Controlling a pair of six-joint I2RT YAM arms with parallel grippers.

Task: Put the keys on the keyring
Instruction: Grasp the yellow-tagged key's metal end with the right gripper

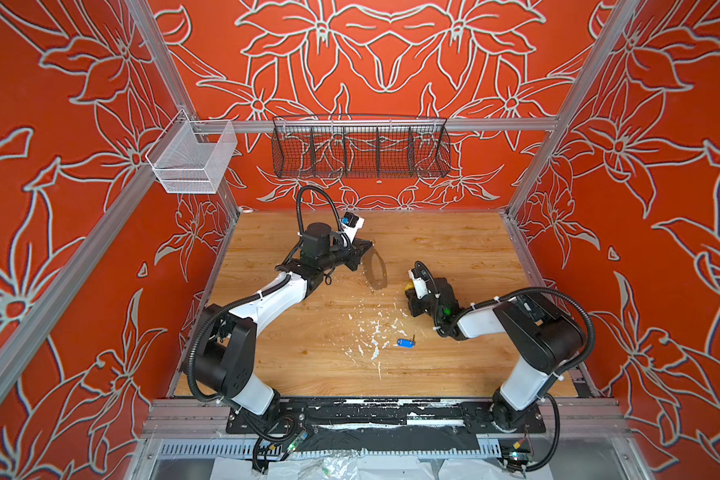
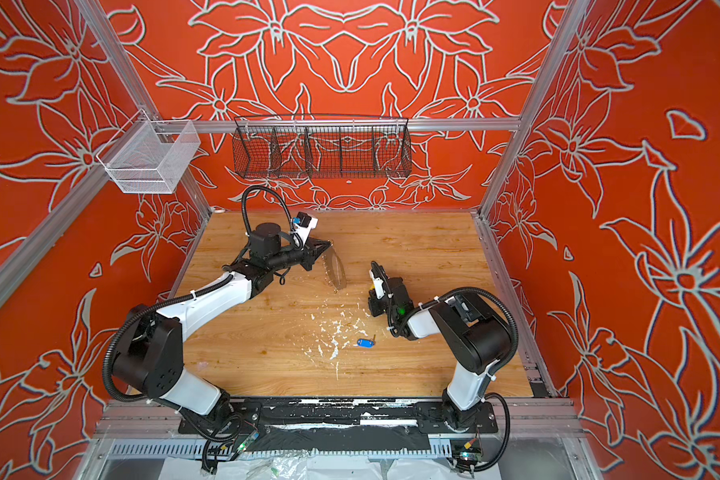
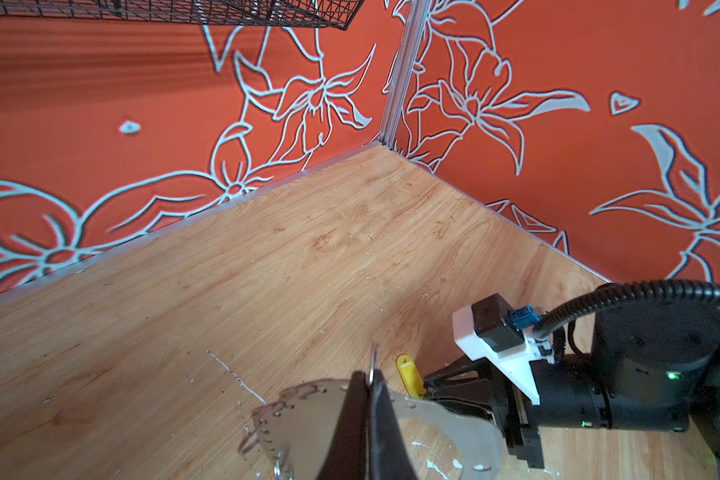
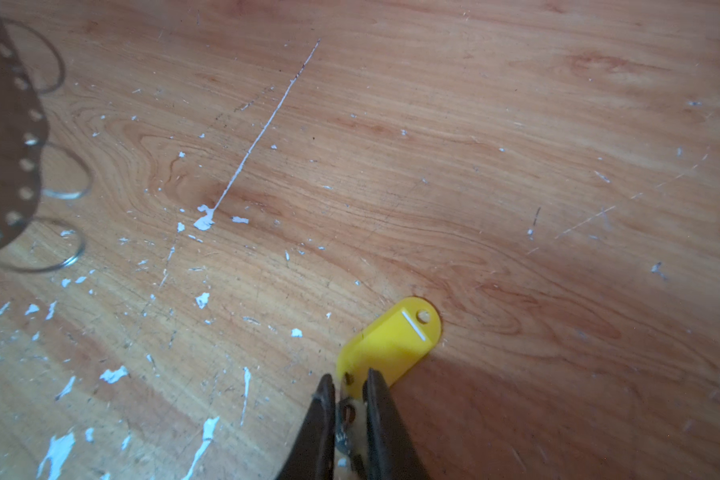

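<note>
Near the middle of the table [image 1: 454,249], the left claw [image 3: 368,382] is clamped fully closed on the rim of the keyring [image 3: 454,419], holding the grey plate up on edge. Whether its lower edge touches the wood cannot be told. In both top views the right claw [image 1: 408,291] sits at about 4 o'clock from the keyring [image 2: 335,270], close by but apart. The right wrist view shows its jaws nearly closed, pinching the metal end of the yellow-tagged key [image 4: 391,340], with the yellow tag sticking out past the tips. The blue-tagged key [image 1: 404,342] lies loose on the table at about 5 o'clock from the keyring, among white flecks, and neither claw is touching it.

Neither key appears to be on the keyring yet, so the step in hand looks like bringing the yellow one to a wire loop [image 4: 65,174] on the plate's edge.

Several things could go wrong from here:
- The pinch on the key is thin, so a sideways push against a loop could make the key swivel or slip out and fall.
- The loops are fine and springy, so a slightly off approach would probably bend one aside rather than thread it.
- The plate is held only at its rim, so pressure from the key could twist it in the left claw and turn the loops away.
</note>
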